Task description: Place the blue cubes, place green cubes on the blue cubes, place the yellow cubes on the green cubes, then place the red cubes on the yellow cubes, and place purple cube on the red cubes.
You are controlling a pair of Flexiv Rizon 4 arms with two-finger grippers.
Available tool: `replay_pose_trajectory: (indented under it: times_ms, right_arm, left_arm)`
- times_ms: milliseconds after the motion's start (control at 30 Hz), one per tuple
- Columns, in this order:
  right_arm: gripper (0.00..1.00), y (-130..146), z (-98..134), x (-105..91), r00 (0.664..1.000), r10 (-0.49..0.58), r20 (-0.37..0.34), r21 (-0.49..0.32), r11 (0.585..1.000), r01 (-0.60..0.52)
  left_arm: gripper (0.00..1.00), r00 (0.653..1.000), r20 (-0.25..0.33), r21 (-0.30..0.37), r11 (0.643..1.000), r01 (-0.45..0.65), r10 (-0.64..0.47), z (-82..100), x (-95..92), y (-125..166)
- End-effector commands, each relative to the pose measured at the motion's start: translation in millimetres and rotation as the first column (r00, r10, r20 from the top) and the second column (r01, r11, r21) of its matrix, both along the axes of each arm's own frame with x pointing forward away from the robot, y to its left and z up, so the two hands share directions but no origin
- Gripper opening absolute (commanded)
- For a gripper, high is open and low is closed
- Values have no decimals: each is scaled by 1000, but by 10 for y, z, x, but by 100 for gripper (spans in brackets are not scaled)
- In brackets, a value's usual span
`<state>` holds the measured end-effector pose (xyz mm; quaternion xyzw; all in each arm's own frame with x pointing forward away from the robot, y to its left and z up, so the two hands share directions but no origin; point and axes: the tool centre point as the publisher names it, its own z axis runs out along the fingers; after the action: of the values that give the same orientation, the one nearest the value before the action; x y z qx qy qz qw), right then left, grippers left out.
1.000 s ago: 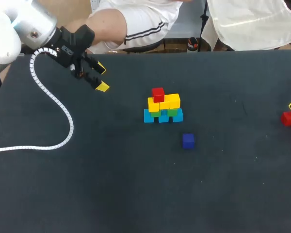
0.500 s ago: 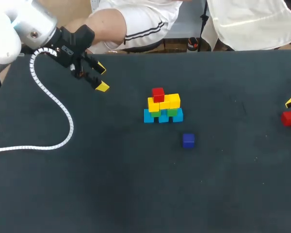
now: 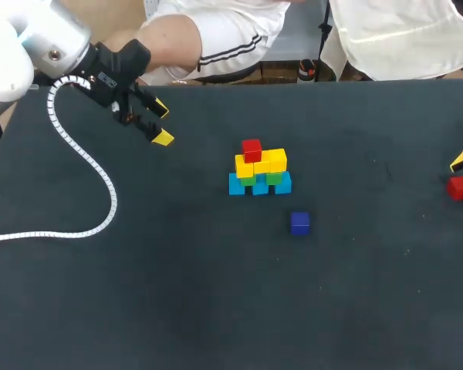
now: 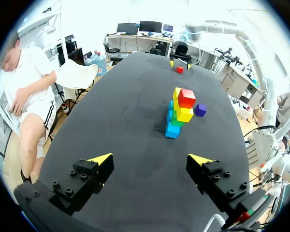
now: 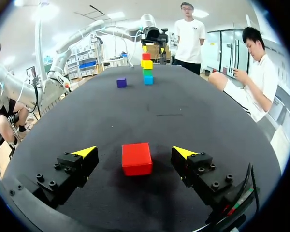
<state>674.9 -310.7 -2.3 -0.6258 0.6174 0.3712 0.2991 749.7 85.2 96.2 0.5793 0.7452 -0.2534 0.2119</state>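
Straddling the rigid-looking red cube (image 5: pixel 137 160) on the black desk (image 5: pixel 183 106), the right claw (image 5: pixel 134 152) stands wide open. Likely light and smooth: pinch opposite flat faces, centred.

Robotics lab: black worktable (image 3: pixel 216 308), white left arm (image 3: pixel 27 46) trailing spiral-wrapped cable (image 3: pixel 112 202), small coloured cubes (image 3: pixel 260 171) stacked mid-table.

The loose red cube (image 5: pixel 137 158) sits between the right gripper's (image 5: pixel 134 152) spread fingers, with a gap on either side. Bare table (image 3: pixel 370 231) separates it from the cube stack (image 3: pixel 259 171). Only the purple cube (image 3: pixel 299 223) stands near the stack's front. The left gripper (image 3: pixel 160 123) hangs well apart, and its white cable (image 3: pixel 112 202) crosses the table's left part.
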Motion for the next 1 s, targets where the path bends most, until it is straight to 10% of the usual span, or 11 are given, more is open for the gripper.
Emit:
replay_pose_trajectory:
  times_ms: [33, 233, 533, 667, 1000]
  right_arm:
    - [89, -14, -22, 49, 1000, 4, -9, 6, 1000, -4]
    - [49, 0, -32, 45, 1000, 6, -16, 4, 1000, -6]
    - [33, 23, -47, 48, 1000, 13, -19, -3, 1000, -13]
    - [0, 23, -55, 62, 1000, -4, -10, -6, 1000, 4]
    - [0, 173, 313, 152, 997, -63, 54, -26, 998, 64]
  left_arm:
    - [100, 1000, 3, -2, 1000, 1, -1, -2, -7, 9]
    - [100, 1000, 3, -2, 1000, 1, -1, -2, -7, 9]
    - [100, 1000, 3, -2, 1000, 1, -1, -2, -7, 9]
    - [100, 1000, 3, -2, 1000, 1, -1, -2, -7, 9]
    - [100, 1000, 3, -2, 1000, 1, -1, -2, -7, 9]
